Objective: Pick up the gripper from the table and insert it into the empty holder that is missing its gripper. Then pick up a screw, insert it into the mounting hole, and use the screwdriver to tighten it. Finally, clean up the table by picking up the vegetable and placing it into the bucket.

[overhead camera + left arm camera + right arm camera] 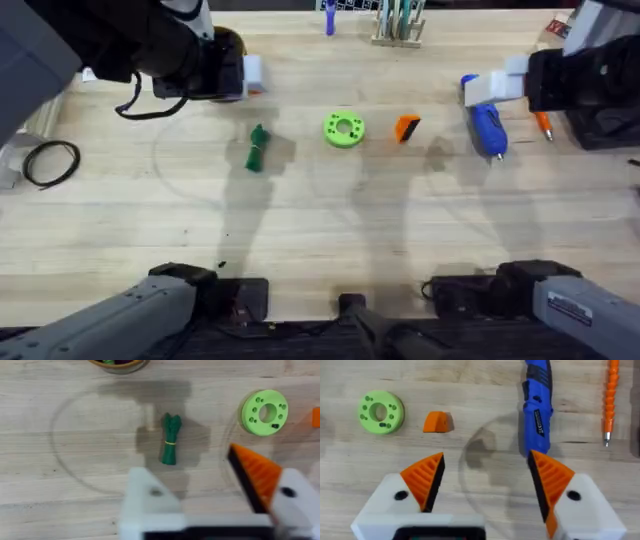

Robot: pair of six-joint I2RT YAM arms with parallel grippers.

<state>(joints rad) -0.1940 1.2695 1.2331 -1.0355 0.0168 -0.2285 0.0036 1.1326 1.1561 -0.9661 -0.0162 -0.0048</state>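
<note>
The orange gripper tip [407,127] [438,421] lies loose on the table between the lime-green disc [344,129] and the blue screwdriver [487,128] [538,405]. The dark-green vegetable [257,150] [170,440] lies left of the disc. My left gripper [250,75] [192,472] hovers open above the vegetable. One of its fingers is a bare white holder [150,492] with a small mounting hole [156,492]; the other carries an orange pad. My right gripper [490,88] [485,467] is open above the table near the screwdriver, with both orange pads in place. The bucket [228,45] is partly hidden behind the left arm.
A small dark piece, perhaps a screw, sits on the green disc [265,406] [380,411]. A thin orange pen-like tool [543,125] [610,400] lies right of the screwdriver. A black cable loop [50,160] lies at the far left. A rack [398,25] stands at the back.
</note>
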